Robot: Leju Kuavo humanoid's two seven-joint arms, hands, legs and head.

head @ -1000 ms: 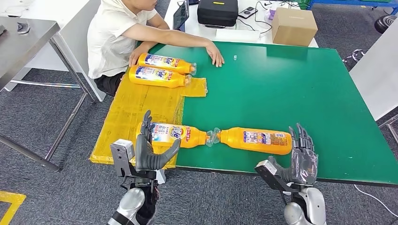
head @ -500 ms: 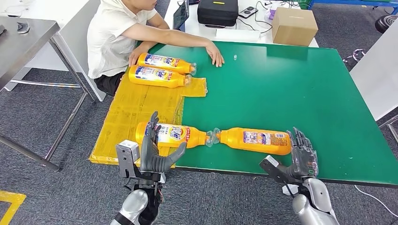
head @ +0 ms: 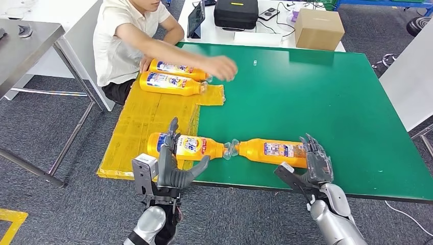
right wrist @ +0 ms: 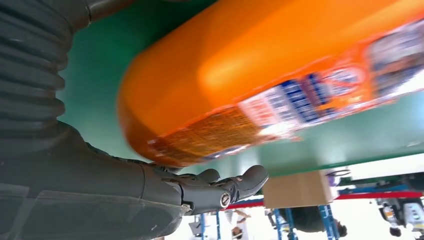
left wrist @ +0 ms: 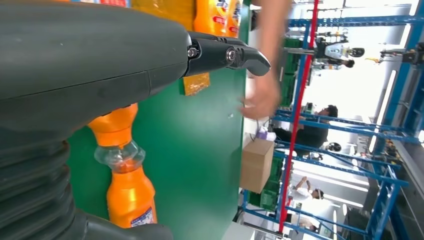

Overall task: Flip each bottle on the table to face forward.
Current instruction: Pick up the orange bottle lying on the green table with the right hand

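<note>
Well above the yellow sheet at the table's left edge, the left hand is held in the air with fingers spread and thumb out, holding nothing. Its fingers reach in front of the near-left detergent bottle, which lies on its side with its base on the sheet and its neck pointing toward 3 o'clock onto the green table; whether they touch it I cannot tell. That bottle shows a white and blue label upward.

Just beside it, neck to neck, lies the near-right detergent bottle, its neck pointing toward 9 o'clock; the two clear caps almost meet. The right hand is at this bottle's base end, fingers extended upward and apart, thumb out, grasping nothing. In the right wrist view the orange base looms close above the fingers, blurred, with a gap between them.

Toward 11 o'clock from the near pair, two more orange bottles lie side by side at the sheet's far end, necks toward 3 o'clock. A person in a white shirt sits behind them, one arm stretched over the table, its hand blurred above the green surface. Beyond the far edge sit a black case and, toward 1 o'clock, a cardboard box.
</note>
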